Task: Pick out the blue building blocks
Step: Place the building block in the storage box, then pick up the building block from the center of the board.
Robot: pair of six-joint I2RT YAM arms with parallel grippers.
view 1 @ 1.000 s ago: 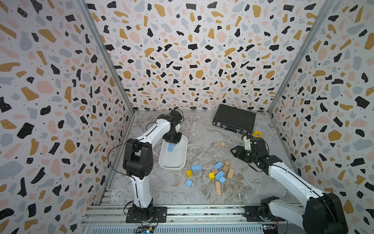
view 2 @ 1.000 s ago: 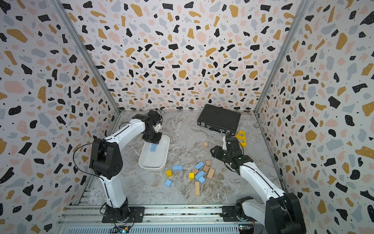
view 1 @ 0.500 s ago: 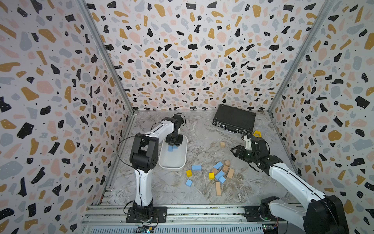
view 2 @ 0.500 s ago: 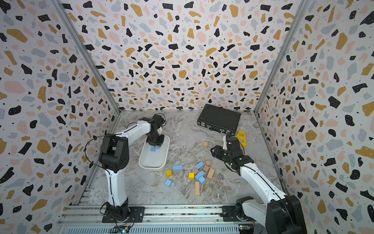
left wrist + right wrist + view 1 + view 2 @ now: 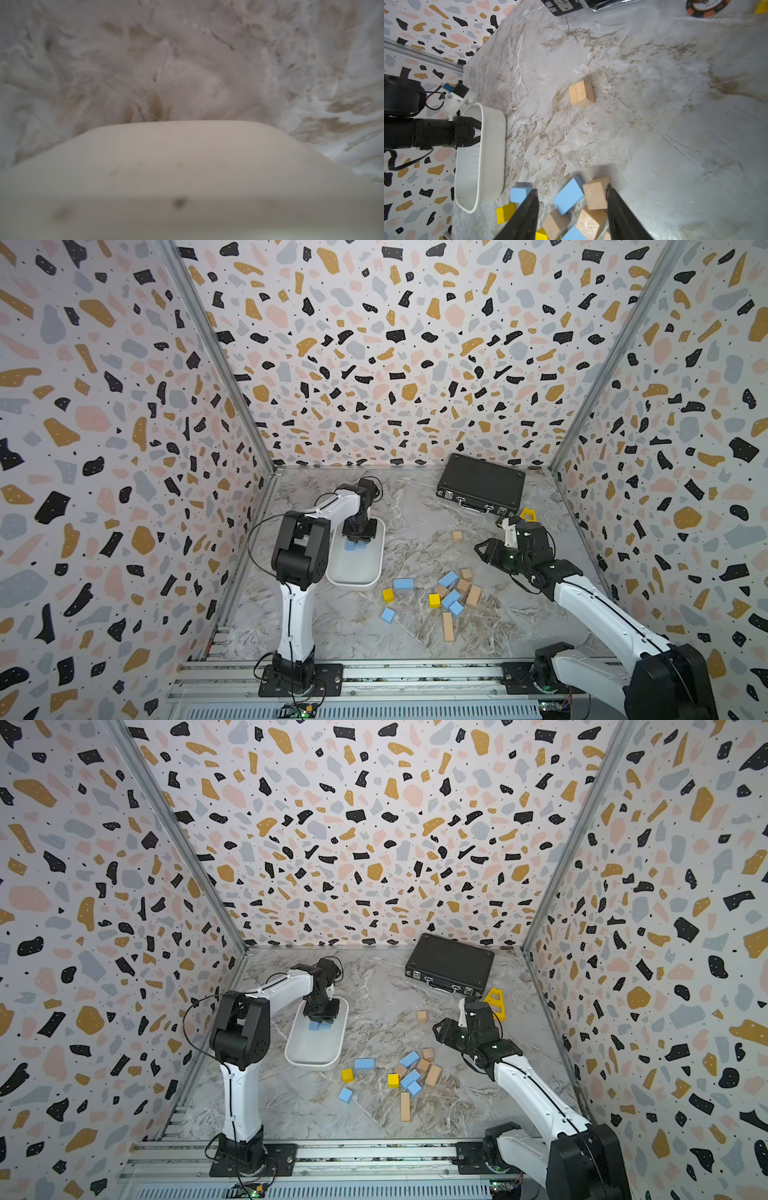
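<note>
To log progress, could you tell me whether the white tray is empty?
Not empty: both top views show two blue blocks inside the tray.

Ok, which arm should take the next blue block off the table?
Probably right. The right gripper is open and hovers beside the pile, a blue block just ahead of it. The left gripper is down in the white tray, farther from the pile.

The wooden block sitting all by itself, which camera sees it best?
The right wrist view. There the lone wooden block is near and sharp, with its grain and three faces showing. In both top views it is only a tiny tan square. The left wrist view misses it, showing just a blurry white tray and table.
</note>
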